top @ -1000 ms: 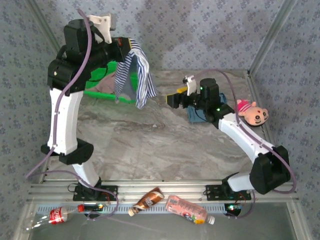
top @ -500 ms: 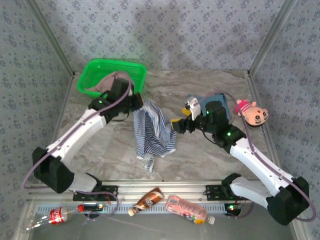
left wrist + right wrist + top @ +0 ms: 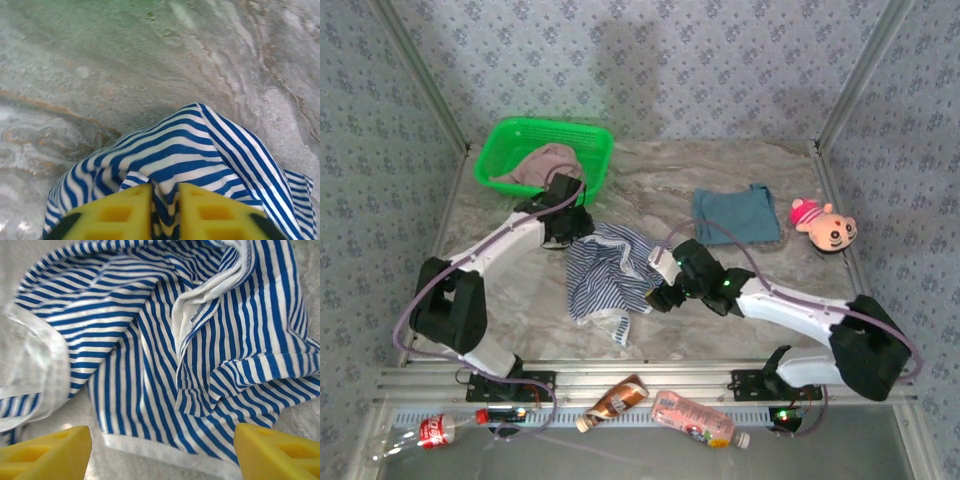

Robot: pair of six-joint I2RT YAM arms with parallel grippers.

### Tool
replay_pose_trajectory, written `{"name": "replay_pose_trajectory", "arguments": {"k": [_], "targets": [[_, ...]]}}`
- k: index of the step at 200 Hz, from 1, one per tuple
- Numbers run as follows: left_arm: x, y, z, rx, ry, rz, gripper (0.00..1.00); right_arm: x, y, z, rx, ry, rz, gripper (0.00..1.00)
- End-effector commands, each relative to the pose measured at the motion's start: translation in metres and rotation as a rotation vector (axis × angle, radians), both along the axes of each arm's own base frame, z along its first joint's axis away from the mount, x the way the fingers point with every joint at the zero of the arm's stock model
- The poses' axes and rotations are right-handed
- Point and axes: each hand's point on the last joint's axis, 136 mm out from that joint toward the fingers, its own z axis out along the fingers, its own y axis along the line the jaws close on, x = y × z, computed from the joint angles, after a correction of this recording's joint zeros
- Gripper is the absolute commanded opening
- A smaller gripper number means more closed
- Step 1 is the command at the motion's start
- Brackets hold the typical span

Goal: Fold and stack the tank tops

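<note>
- Two arms meet at the navy-and-white striped fabric tank top [image 3: 610,275], which lies crumpled at the centre of the grey marbled table [image 3: 660,180] in the top view. The left gripper [image 3: 570,228] is at its upper left edge and the right gripper [image 3: 658,290] at its right edge.
- Also in the top view, the folded teal-blue fabric tank top [image 3: 735,215] lies upper right, well apart. The dusty pink fabric tank top [image 3: 545,165] sits in the green plastic basket [image 3: 500,150], upper left.
- In the left wrist view, the left gripper [image 3: 165,187] stands at the bottom centre, its yellow fingers [image 3: 120,215] narrowly parted. A ridge of the striped top rises between them and spreads up the middle of the frame. I cannot tell whether the cloth is pinched or merely lying in the gap.
- If it is caught, lifting the arm away would likely drag that corner and bunch the top further.
- In the right wrist view, the right gripper [image 3: 162,440] is spread wide, one finger in each bottom corner. The striped top [image 3: 165,345] lies just ahead of and between them, its white hem nearest.
- A thick fold runs down the centre, with layers overlapping at the right.
- Closing here could seize several layers at once, or a strap instead of the hem. The spread would then come out skewed, and the later fold uneven.
</note>
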Motion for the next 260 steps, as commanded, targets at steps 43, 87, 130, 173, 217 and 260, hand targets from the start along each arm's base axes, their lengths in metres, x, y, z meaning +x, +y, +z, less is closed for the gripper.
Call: {"name": "replay_pose_trajectory", "arguments": {"k": [43, 87, 130, 173, 217, 260], "targets": [[-0.057, 0.025, 0.0, 0.072, 0.161, -0.009, 0.51, 0.048, 0.013, -0.025, -0.083, -0.109, -0.016, 0.7], [-0.08, 0.018, -0.012, 0.051, 0.191, -0.012, 0.55, 0.054, 0.009, -0.058, -0.177, -0.027, -0.014, 0.6], [-0.054, 0.017, -0.011, 0.058, 0.117, 0.013, 0.56, 0.07, 0.008, -0.048, -0.118, -0.024, -0.061, 0.3], [-0.021, 0.017, -0.011, 0.09, 0.066, 0.011, 0.56, 0.073, 0.0, -0.027, -0.077, -0.038, -0.101, 0.18], [-0.005, 0.039, -0.022, 0.109, 0.078, 0.044, 0.57, 0.082, -0.018, -0.003, -0.021, -0.059, -0.18, 0.12], [0.012, 0.039, -0.027, 0.034, 0.068, 0.072, 0.57, 0.071, -0.037, -0.004, -0.031, -0.035, -0.203, 0.09]]}}
